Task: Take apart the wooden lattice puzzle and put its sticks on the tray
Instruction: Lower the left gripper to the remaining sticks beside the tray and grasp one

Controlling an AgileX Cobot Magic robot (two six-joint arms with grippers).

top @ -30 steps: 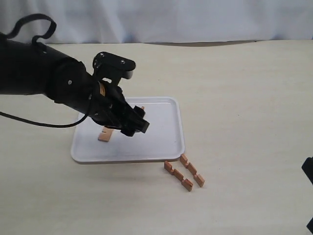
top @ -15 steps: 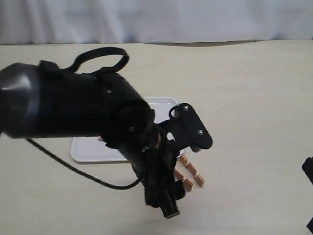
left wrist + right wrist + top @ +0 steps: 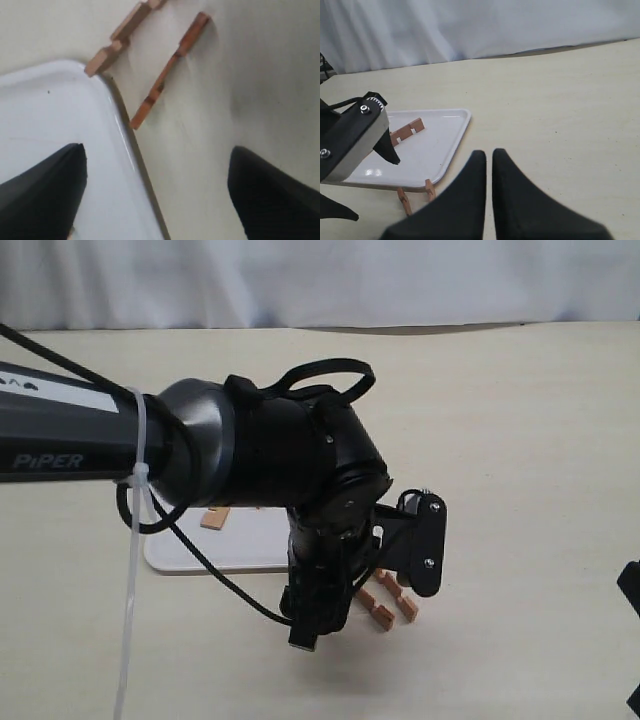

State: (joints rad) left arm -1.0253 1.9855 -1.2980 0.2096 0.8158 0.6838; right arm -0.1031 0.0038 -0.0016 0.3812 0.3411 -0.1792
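The wooden lattice puzzle shows only as separate sticks. Two reddish-brown notched sticks (image 3: pixel 382 615) (image 3: pixel 169 71) lie side by side on the table, just off the near right corner of the white tray (image 3: pixel 190 555) (image 3: pixel 55 110). At least two sticks lie on the tray. My left gripper (image 3: pixel 308 630) (image 3: pixel 155 195) hangs open and empty over the tray's corner, close to the two loose sticks. My right gripper (image 3: pixel 488 156) is shut on nothing, well back from the tray.
The left arm's black bulk (image 3: pixel 270 460) hides most of the tray in the exterior view. A dark bit of the right arm (image 3: pixel 630 590) shows at the right edge. White cloth (image 3: pixel 320 280) backs the beige table (image 3: pixel 520 440).
The left arm swung from above the tray's middle toward its near right corner and now hangs by the two loose sticks. Its jaws stayed open. The sticks have not moved.
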